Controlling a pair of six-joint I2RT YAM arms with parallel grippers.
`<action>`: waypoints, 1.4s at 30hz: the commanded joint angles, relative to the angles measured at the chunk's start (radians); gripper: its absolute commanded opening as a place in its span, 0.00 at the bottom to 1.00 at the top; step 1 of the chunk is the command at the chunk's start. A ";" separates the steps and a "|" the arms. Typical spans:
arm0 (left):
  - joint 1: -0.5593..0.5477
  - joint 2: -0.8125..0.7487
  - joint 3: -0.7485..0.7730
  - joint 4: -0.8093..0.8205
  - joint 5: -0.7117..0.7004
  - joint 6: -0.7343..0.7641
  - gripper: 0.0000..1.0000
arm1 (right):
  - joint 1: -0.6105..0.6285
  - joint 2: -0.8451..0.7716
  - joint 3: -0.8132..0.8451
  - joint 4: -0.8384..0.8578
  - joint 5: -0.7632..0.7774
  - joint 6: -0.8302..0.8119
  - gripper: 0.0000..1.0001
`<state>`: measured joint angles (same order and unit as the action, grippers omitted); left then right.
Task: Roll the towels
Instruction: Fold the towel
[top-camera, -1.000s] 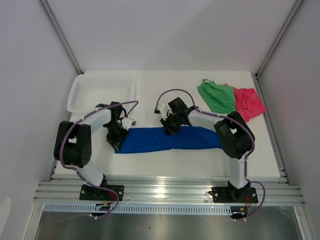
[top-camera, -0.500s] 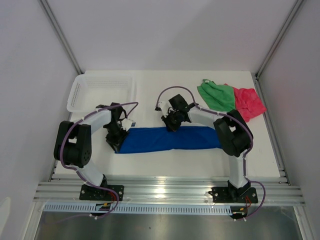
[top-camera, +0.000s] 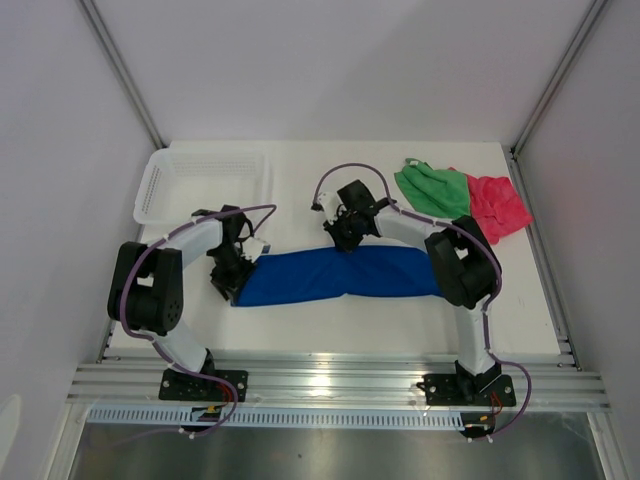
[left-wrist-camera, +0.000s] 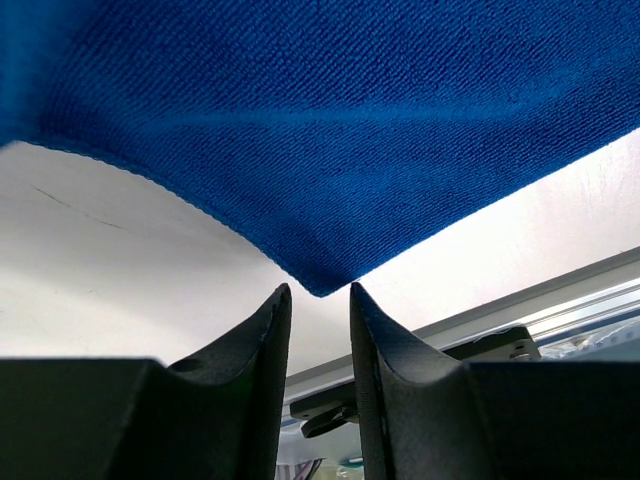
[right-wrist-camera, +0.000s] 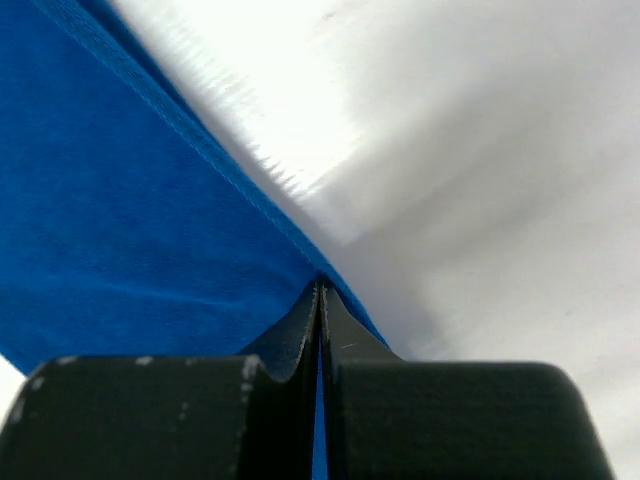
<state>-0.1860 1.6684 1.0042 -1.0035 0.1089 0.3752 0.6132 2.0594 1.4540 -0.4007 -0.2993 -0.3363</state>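
The royal blue towel (top-camera: 340, 276) lies stretched left to right across the middle of the table. My right gripper (top-camera: 344, 240) (right-wrist-camera: 320, 284) is shut on its far edge, with blue cloth (right-wrist-camera: 120, 240) showing between the closed jaws. At the towel's left end sits my left gripper (top-camera: 232, 288) (left-wrist-camera: 319, 289). It is open by a narrow gap, and a corner of the blue cloth (left-wrist-camera: 330, 130) ends just at its fingertips without being clamped. The green towel (top-camera: 435, 192) and the pink-red towel (top-camera: 497, 205) lie bunched at the back right.
A white mesh basket (top-camera: 205, 183) stands at the back left, just beyond the left arm. The aluminium rail (top-camera: 340, 380) with both arm bases runs along the near edge. Frame posts rise at the back corners.
My right gripper has drawn the blue towel's far edge toward the back of the table, so the cloth is wider in the middle. The left arm has not moved.
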 joint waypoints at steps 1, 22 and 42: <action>-0.004 -0.009 0.039 -0.001 -0.018 0.005 0.34 | -0.016 0.022 0.066 -0.006 0.034 0.013 0.00; -0.205 -0.197 -0.036 -0.001 0.020 0.191 0.41 | -0.426 -0.475 -0.330 -0.171 0.261 0.680 0.27; -0.290 -0.168 -0.240 0.195 -0.213 0.335 0.43 | -0.701 -0.740 -0.722 -0.277 0.239 0.953 0.36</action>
<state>-0.4793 1.4925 0.8005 -0.8501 -0.0853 0.6739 -0.0830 1.3655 0.7467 -0.6353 -0.0795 0.5694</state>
